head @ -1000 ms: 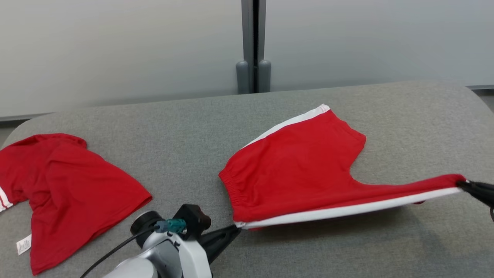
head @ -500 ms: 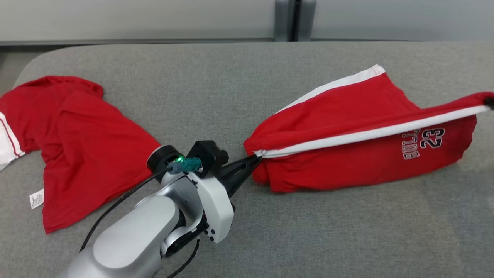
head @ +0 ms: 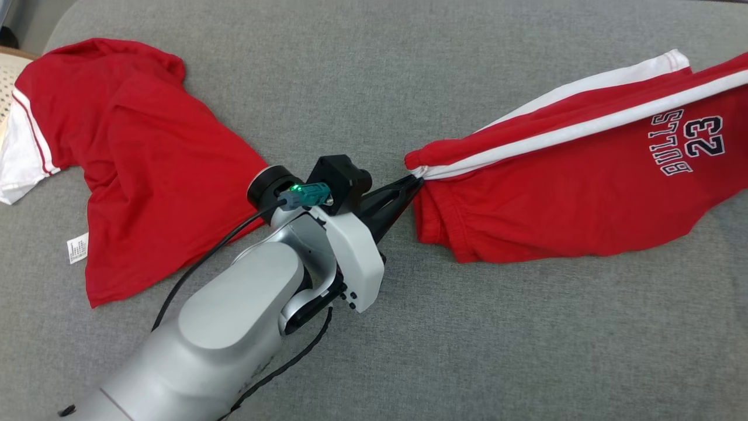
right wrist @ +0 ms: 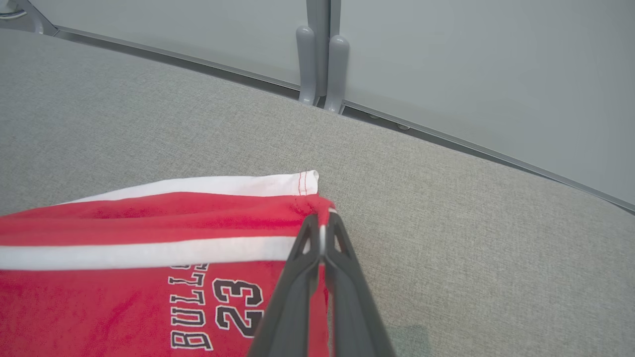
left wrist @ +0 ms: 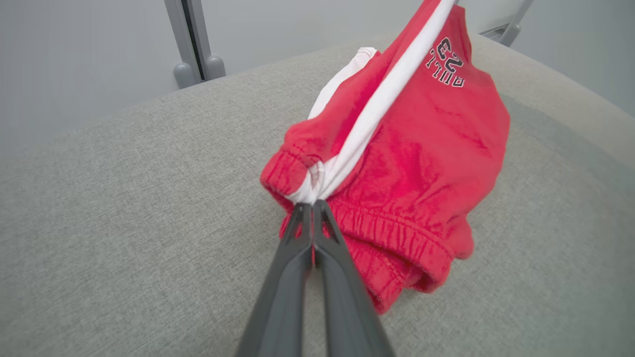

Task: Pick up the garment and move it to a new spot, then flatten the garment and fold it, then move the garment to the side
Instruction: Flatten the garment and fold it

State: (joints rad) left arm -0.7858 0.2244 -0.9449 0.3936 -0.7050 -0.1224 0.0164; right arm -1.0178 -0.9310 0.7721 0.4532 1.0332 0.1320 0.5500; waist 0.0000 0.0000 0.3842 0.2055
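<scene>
- Both my grippers are clamped on the shorts [head: 561,199]: the left gripper [head: 414,180] pinches the waistband [left wrist: 397,238] at the white stripe [head: 584,127], the right gripper [right wrist: 321,223] the leg hem [right wrist: 302,207].
- A second ago the striped edge stretched low nearest me; now it is raised and carried over, with the print [head: 689,143] facing me.
- The shorts rest partly on the grey cushion [head: 467,327], right of the red shirt [head: 140,158].
- I judge the fold half done.
</scene>
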